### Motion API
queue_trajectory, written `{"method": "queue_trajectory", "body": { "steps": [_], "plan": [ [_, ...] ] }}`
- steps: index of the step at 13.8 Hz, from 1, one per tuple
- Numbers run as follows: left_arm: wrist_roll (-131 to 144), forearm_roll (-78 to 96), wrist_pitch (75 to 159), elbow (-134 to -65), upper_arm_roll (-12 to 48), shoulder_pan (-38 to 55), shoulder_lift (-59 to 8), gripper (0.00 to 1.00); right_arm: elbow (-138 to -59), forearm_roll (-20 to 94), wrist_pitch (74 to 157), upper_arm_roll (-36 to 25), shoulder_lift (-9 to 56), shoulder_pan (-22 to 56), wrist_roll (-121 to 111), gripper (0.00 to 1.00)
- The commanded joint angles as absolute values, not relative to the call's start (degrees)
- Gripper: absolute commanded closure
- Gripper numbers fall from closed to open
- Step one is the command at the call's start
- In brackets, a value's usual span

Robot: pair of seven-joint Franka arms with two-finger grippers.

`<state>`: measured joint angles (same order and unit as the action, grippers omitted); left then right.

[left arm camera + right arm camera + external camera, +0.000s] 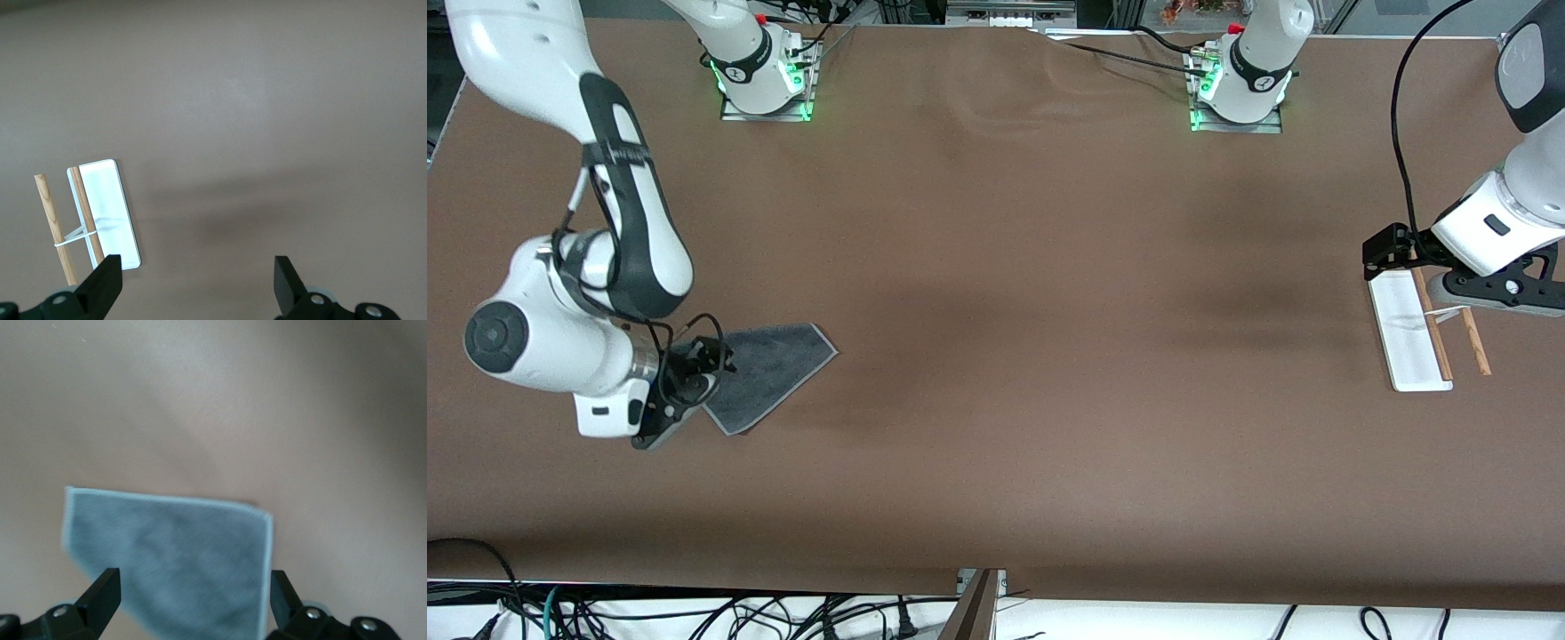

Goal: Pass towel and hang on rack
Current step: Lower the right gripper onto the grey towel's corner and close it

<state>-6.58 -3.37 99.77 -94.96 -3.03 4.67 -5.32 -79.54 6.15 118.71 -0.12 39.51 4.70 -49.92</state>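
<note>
The towel lies flat on the brown table at the right arm's end, dark grey side up with pale trim. My right gripper hovers over the towel's corner that lies toward that end, fingers open. In the right wrist view the towel spans the gap of the right gripper. The rack, a white base with two brown rods, sits at the left arm's end. My left gripper hangs open and empty over the rack's end farther from the front camera. In the left wrist view the rack lies beside one finger of the left gripper.
A wide stretch of bare brown table cover separates the towel from the rack. Both arm bases stand along the edge farthest from the front camera. Cables hang below the table's front edge.
</note>
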Motion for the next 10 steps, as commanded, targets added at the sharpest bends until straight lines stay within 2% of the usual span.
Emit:
{"method": "queue_trajectory", "body": {
  "steps": [1, 3, 10],
  "plan": [
    [-6.77, -2.9, 98.26, -93.25, -3.08, 4.75, -5.98, 0.0, -73.57, 6.86, 124.24, -0.09, 46.57, 4.22, -60.87, 0.01],
    [-6.77, -2.9, 98.26, -93.16, -3.08, 4.75, -5.98, 0.0, -73.56, 6.94, 127.69, -0.09, 48.51, 3.7, -65.9, 0.01],
    [-6.77, -2.9, 98.26, -93.25, -3.08, 4.75, -5.98, 0.0, -73.83, 7.47, 130.07, 0.0, 51.06, 1.76, -71.19, 0.01]
  ]
}}
